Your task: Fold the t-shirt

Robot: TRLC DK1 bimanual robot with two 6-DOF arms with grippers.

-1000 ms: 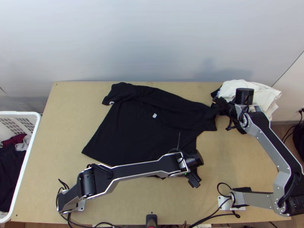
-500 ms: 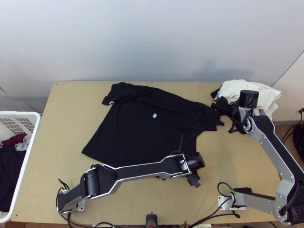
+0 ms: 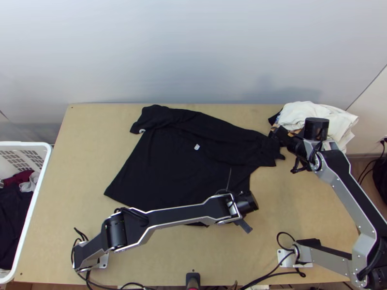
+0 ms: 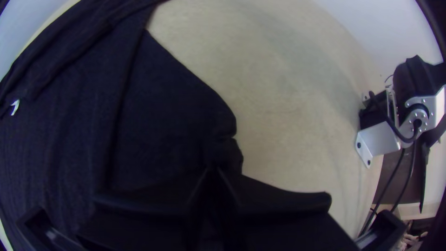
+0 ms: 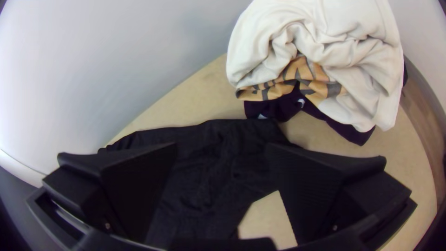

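One black t-shirt (image 3: 169, 166) lies spread on the wooden desk (image 3: 82, 159), its far side folded over in a band, a small white label (image 3: 197, 147) near the middle. The left pincer (image 3: 245, 226) is closed on the shirt's near right edge, where the left wrist view shows cloth puckered at its tips. The right pincer (image 3: 277, 133) stands open above the far right end, fingers wide apart with the black cloth between and beneath them. Just beyond is a rumpled pile of white cloth (image 3: 305, 114), orange-patterned cloth (image 5: 304, 72) and dark purple cloth (image 5: 278, 108). Left of the desk, a white basket (image 3: 44, 169) holds dark clothes (image 3: 13, 222), a dark red piece (image 3: 18, 178) and a light grey one (image 3: 32, 181).

Compared with a second ago, the right arm has shifted a little outward and a small point of cloth now sticks out at the shirt's right end.
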